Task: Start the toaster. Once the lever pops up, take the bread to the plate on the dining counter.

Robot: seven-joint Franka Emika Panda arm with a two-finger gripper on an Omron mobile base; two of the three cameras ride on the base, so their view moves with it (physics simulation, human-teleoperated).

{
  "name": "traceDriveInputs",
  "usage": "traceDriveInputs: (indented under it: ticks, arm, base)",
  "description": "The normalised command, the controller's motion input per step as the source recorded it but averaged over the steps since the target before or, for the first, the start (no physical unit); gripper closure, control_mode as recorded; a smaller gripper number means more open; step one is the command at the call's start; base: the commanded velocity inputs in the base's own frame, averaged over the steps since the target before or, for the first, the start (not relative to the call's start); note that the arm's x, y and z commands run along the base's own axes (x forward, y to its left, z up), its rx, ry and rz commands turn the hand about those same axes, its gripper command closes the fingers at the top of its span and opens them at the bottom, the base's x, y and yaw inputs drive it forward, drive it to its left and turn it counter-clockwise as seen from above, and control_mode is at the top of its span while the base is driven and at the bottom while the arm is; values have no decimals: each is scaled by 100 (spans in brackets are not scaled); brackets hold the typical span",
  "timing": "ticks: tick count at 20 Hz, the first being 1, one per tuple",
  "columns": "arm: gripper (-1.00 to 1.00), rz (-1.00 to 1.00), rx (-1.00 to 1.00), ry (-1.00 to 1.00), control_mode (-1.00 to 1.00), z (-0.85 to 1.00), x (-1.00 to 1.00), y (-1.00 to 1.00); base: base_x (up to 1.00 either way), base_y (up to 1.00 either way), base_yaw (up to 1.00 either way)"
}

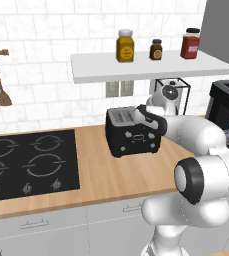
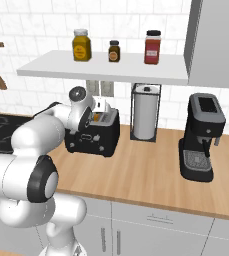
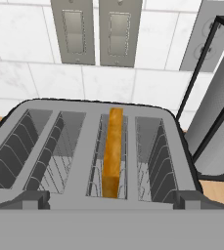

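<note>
The bread (image 3: 113, 152) stands on edge in the third slot from the left of the toaster (image 3: 91, 146), as the hand view has it. Only its golden-brown crust edge shows, sitting between the wire guides and a little proud of the top of the slots. The toaster (image 1: 132, 131) stands on the wooden table (image 1: 96, 165), between the black hob (image 1: 30, 162) and the paper-towel holder (image 2: 145, 111), with the coffee machine (image 2: 202, 136) well apart on the far side.

Handling, as a judgement: the slice is thin, light and stiff enough to hold its shape, but crumbly; a hard pinch could break it. The crust is dry, so slipping is unlikely. The sound hold is across the two flat faces at the top edge, once it stands well proud of the slot; at present the wire guides crowd both faces and leave little room for fingers.

The arm reaches forward from the base, elbow bent, wrist turned down over the toaster's top. The hand (image 2: 100, 107) hovers just above the slots, looking steeply down into them. Its fingers stand fully apart and hold nothing.

The lever is not clearly seen in these pictures; whether it is up or down I cannot tell.
</note>
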Motion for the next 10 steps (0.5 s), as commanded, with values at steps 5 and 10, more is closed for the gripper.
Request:
traceDriveInputs:
  ticks: [5,10]
  arm:
    - [-100,0,0,0,-100,0,0,0]
    - [-100,0,0,0,-100,0,0,0]
  base:
    - [0,0,0]
    - [0,0,0]
